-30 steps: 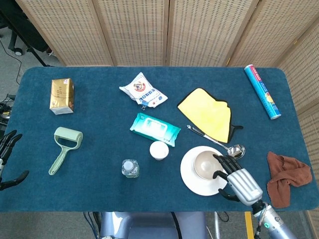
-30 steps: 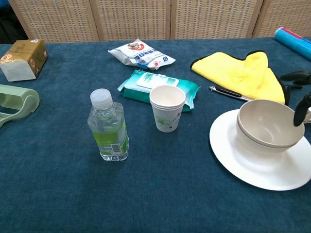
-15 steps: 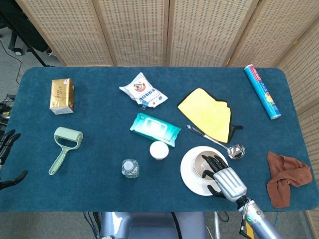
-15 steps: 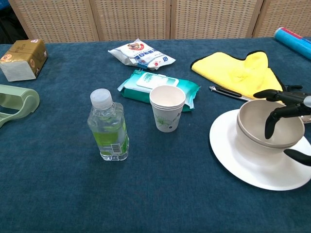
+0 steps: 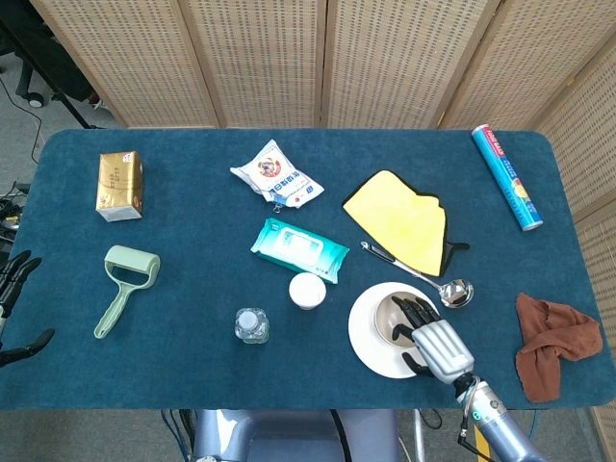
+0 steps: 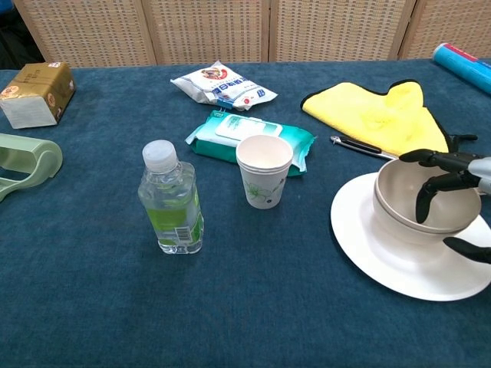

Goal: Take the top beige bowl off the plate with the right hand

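Top beige bowl (image 6: 420,201) sat nested in a second bowl on the white plate (image 6: 368,249) at the tabletop's (image 5: 192,231) 5 o'clock, right hand (image 5: 438,345) over its rim with spread fingers (image 6: 426,194) dipping inside, not yet gripping, left hand (image 5: 12,289) open at 9 o'clock edge, spoon (image 5: 423,274) just beside the plate.

The top beige bowl (image 6: 418,201) sits upright, nested in a second beige bowl (image 6: 403,230). Both rest on a round white plate (image 6: 376,257) near the worktop's front right.

Matt beige bowl (image 6: 410,201) on a glossy white plate (image 6: 376,253).
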Controlling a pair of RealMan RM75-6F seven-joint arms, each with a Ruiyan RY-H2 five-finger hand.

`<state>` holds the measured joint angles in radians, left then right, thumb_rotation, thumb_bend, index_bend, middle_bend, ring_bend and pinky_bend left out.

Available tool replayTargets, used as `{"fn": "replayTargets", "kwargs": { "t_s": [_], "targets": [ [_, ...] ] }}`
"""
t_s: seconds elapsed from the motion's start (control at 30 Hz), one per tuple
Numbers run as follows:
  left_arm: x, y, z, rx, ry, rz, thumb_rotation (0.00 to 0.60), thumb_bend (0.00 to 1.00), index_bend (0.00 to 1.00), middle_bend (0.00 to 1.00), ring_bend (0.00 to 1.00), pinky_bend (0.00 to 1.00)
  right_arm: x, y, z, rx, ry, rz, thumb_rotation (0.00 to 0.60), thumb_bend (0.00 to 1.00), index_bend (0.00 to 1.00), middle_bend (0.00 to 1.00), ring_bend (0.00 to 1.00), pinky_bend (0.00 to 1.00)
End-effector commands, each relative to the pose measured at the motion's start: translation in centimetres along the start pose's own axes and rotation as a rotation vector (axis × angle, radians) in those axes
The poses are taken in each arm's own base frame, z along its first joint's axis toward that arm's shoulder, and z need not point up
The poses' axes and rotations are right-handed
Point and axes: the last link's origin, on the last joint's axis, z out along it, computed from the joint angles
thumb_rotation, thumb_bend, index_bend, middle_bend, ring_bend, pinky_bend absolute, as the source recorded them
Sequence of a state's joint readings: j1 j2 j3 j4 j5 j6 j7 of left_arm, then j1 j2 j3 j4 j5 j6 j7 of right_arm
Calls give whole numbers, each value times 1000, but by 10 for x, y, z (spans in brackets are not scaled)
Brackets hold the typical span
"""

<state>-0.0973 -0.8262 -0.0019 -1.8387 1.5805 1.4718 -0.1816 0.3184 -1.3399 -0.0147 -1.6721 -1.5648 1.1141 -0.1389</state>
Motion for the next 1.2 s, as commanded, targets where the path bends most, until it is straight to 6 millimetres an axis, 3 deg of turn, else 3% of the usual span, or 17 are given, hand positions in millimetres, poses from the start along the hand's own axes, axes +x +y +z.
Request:
{"fn": "replayTargets", "kwargs": {
  "t_s": [0.03, 0.5, 0.83, 1.2],
  "targets": [
    [0, 0, 0, 1, -1, 1, 600, 242, 0, 0, 0, 0, -1, 2, 2, -3, 7, 9, 600, 440, 434, 0, 0, 0],
    [-2, 1, 1, 4, -4, 8, 600, 242, 0, 0, 0, 0, -3, 5, 7, -2, 24, 27, 600, 463, 584, 0, 0, 0],
    [-2, 1, 1, 3, -4, 8, 600, 242, 0, 0, 0, 0, -1, 3, 7, 15, 57, 28, 600, 543, 666, 0, 0, 0],
    [-2, 2, 1, -1, -7, 9, 600, 242, 0, 0, 0, 0, 27, -4, -1, 50, 134, 38, 600, 554, 680, 0, 0, 0]
  ]
}}
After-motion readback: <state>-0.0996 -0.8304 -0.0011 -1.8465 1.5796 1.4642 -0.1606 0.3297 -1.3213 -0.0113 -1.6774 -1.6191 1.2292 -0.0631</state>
